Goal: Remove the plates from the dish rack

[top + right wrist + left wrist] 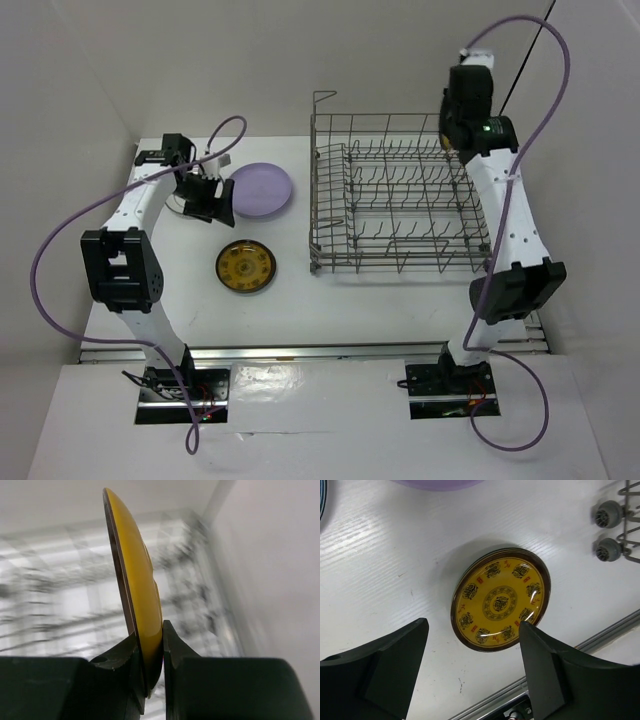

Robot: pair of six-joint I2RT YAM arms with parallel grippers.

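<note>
From above, the dish rack (400, 195) stands at the right of the bench (330, 300) and no plate can be made out among its tines. A lavender plate (262, 188) and a mustard plate (246, 267) lie flat on the bench to its left, well apart from it. The left end effector (208, 200) hangs just beside the lavender plate, over something round that it mostly hides. The right end effector (455, 140) sits over the rack's far right corner, and its load is concealed beneath the wrist. The unloading therefore looks nearly done, though this view does not account for every plate.

The left wrist view shows what the top view cannot: the left end effector (472, 647) is spread wide with nothing between its fingers. It looks down on the mustard plate (501, 600), with the rack's wheels (607, 515) at the right and the rim of a dark-rimmed plate (321, 500) at the left edge.

The right wrist view supplies the missing piece. The right end effector (150, 645) is clamped on the lower rim of a second mustard plate (132, 580), held upright and edge-on, with blurred rack wire behind. By my reading this plate is just out of the rack and has yet to be set down.
</note>
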